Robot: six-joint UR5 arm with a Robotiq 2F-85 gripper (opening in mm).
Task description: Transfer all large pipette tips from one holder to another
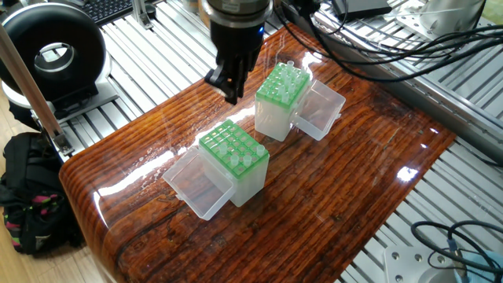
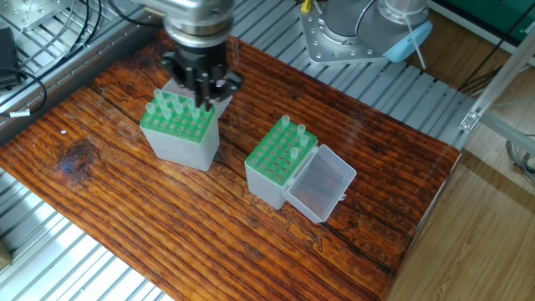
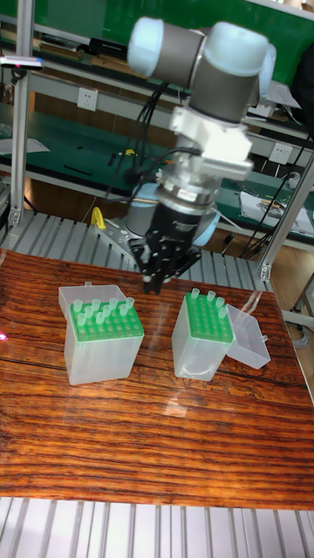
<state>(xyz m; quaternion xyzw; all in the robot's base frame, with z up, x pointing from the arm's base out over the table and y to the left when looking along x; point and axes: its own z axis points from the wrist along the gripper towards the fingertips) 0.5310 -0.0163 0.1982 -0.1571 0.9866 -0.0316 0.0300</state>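
Note:
Two clear boxes with green grid tops stand on the wooden table. The fuller rack (image 2: 177, 127) (image 1: 280, 97) (image 3: 103, 340) holds several large pipette tips (image 2: 171, 104) (image 3: 100, 308). The other rack (image 2: 280, 160) (image 1: 234, 157) (image 3: 204, 333) holds four tips (image 2: 294, 140) along one edge. My gripper (image 2: 203, 99) (image 1: 232, 96) (image 3: 155, 284) hangs well above the fuller rack's back edge, near its corner. Its dark fingertips meet in a point and look shut. I see nothing between them.
Each box has a clear hinged lid folded open beside it (image 2: 320, 186) (image 1: 321, 110). Slotted aluminium framing surrounds the table. A black ring light (image 1: 51, 55) stands at the left and cables (image 1: 369, 47) trail behind the arm. The robot base (image 2: 359, 33) sits at the back.

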